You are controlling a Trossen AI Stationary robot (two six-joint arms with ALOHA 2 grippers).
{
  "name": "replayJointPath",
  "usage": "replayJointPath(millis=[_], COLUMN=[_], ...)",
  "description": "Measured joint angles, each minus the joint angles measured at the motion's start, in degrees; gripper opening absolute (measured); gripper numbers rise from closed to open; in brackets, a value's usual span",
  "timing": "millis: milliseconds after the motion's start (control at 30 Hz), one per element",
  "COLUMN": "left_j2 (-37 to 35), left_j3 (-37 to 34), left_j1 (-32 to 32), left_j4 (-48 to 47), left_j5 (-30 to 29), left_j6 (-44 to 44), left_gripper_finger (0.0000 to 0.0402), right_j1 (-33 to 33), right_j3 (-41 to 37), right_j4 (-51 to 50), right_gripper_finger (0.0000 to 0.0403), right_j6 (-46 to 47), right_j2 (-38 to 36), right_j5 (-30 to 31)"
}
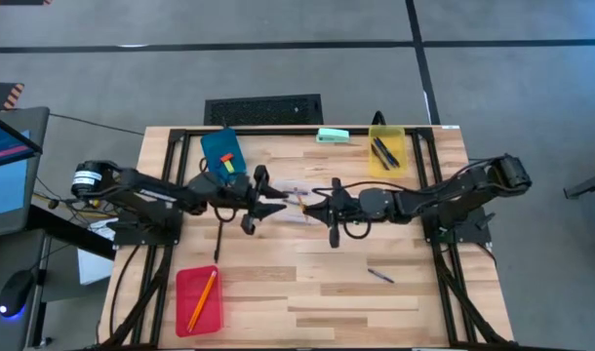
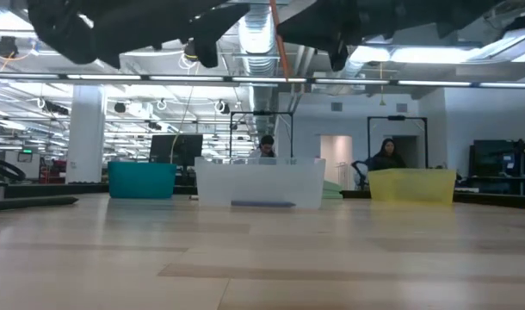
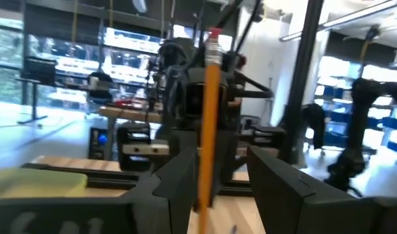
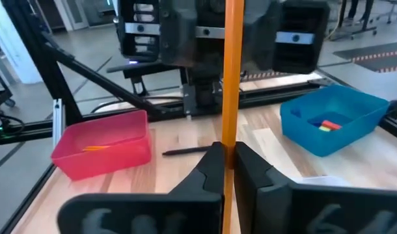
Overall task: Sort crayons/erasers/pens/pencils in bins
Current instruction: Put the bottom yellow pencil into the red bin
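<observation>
Closest in, the right end effector (image 4: 228, 170) is pinching an orange pencil (image 4: 232, 78) between its closed fingers, the stick standing straight up through the grip. Facing it over the middle of the counter (image 1: 307, 283), the left end effector (image 3: 215, 179) is sitting with its fingers spread apart just short of the same pencil, not pressing on it; the pink eraser tip is showing above them. Both are hanging in the air above the clear bin (image 2: 260, 182), which is lying near the counter's centre with a dark pen (image 2: 262, 204) visible through its wall. The blue bin (image 1: 222, 151) is sitting toward the far left edge, holding small erasers (image 4: 325, 124) in red, yellow and blue. The yellow bin (image 1: 386, 149) is sitting at the far right, holding dark pens (image 1: 383, 151), with a flat mint-green object (image 1: 332, 136) just beside it. The red bin (image 1: 199, 298) is resting at the near left corner, holding another orange pencil (image 1: 201, 297). One loose pen (image 1: 380, 276) is lying on the bare wood toward the near right, and a dark stick (image 1: 218, 239) is lying on the counter under the left arm. Two people are sitting in the room beyond.
</observation>
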Motion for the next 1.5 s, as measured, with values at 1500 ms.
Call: replayJointPath(millis=[1500], left_j2=[5.49], left_j3=[12.04], left_j1=[-0.33], left_j4=[-6.24], left_j5=[4.43], left_j6=[4.84], left_gripper_finger=[0.0077], right_j1=[0.22], right_j3=[0.00], right_j4=[1.76], right_gripper_finger=[0.0024], right_j6=[-3.57], right_j2=[0.00], right_j5=[-0.02])
